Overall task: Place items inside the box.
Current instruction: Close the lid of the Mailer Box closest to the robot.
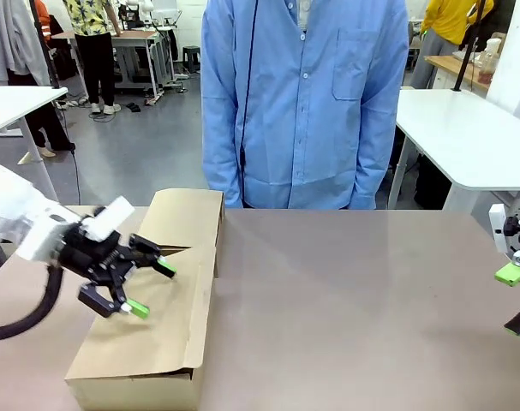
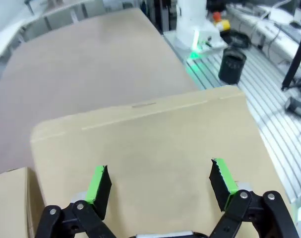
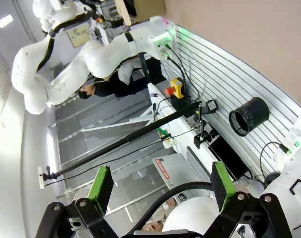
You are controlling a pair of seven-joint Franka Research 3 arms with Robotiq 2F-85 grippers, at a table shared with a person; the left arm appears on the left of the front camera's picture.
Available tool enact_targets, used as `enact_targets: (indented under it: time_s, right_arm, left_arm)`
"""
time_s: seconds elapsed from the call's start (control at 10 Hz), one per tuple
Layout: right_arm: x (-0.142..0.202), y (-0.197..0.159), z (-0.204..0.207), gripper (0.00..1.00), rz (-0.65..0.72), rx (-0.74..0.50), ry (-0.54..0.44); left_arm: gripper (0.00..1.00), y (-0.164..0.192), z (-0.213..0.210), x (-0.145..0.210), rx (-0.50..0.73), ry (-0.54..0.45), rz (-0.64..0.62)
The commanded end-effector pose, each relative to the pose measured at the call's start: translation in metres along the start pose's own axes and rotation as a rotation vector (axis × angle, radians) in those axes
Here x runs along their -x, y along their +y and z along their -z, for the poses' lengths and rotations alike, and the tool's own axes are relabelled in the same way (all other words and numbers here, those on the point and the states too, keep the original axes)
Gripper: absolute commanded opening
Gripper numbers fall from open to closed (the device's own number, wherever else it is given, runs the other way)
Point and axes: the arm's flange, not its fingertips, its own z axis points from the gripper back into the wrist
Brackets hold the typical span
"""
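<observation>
The box (image 1: 161, 342) is a long brown cardboard box lying shut at the table's left, its wide flap lid (image 2: 155, 134) folded flat over the top. My left gripper (image 1: 152, 288) hovers just above that lid, tilted down to the right, open and holding nothing; in the left wrist view the left gripper (image 2: 160, 171) has only bare lid between its green pads. My right gripper (image 1: 518, 300) stands open at the table's right edge, and the right gripper (image 3: 162, 178) looks away from the table toward the arm mounts. The items are out of view.
A second cardboard surface (image 1: 191, 214) adjoins the box on its far side. A person in a blue shirt (image 1: 302, 103) stands at the far edge of the brown table (image 1: 354, 317). A black cup (image 2: 232, 64) sits on the slotted rail beside the table.
</observation>
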Motion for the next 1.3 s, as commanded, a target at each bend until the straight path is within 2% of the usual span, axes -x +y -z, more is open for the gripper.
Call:
enact_targets:
  time_s: [0.0, 0.1, 0.3, 0.4, 0.5, 0.6, 0.7, 0.8, 0.9, 1.0, 1.2]
  right_arm:
    - [0.002, -0.003, -0.002, 1.0, -0.024, -0.001, 0.003]
    - [0.002, -0.003, -0.002, 1.0, -0.024, -0.001, 0.003]
    - [0.002, -0.003, -0.002, 1.0, -0.024, -0.001, 0.003]
    - [0.002, -0.003, -0.002, 1.0, -0.024, -0.001, 0.003]
    - [0.002, -0.003, -0.002, 1.0, -0.024, -0.001, 0.003]
    - [0.002, -0.003, -0.002, 1.0, -0.024, -0.001, 0.003]
    - [0.002, -0.003, -0.002, 1.0, -0.024, -0.001, 0.003]
    - [0.002, -0.003, -0.002, 1.0, -0.024, -0.001, 0.003]
    - [0.002, -0.003, -0.002, 1.0, -0.024, -0.001, 0.003]
    - [0.002, -0.003, -0.002, 1.0, -0.024, -0.001, 0.003]
    - [0.002, -0.003, -0.002, 1.0, -0.024, -0.001, 0.003]
  left_arm:
    - [1.0, -0.097, -0.052, -0.027, -0.008, -0.139, -0.143]
    - [1.0, -0.106, -0.085, -0.032, 0.006, -0.228, -0.175]
    - [1.0, -0.121, -0.139, -0.024, -0.057, -0.44, -0.387]
    - [1.0, -0.119, -0.158, -0.014, -0.168, -0.571, -0.625]
    - [1.0, -0.117, -0.175, 0.0, -0.188, -0.734, -0.769]
    - [1.0, -0.116, -0.187, 0.021, -0.209, -0.773, -0.94]
    - [1.0, -0.116, -0.192, 0.038, -0.195, -0.767, -1.055]
    - [1.0, -0.115, -0.192, 0.054, -0.166, -0.747, -1.13]
    - [1.0, -0.111, -0.191, 0.073, -0.234, -0.695, -1.173]
    - [1.0, -0.127, -0.196, 0.061, -0.155, -0.673, -1.011]
    - [1.0, -0.127, -0.196, 0.061, -0.155, -0.673, -1.011]
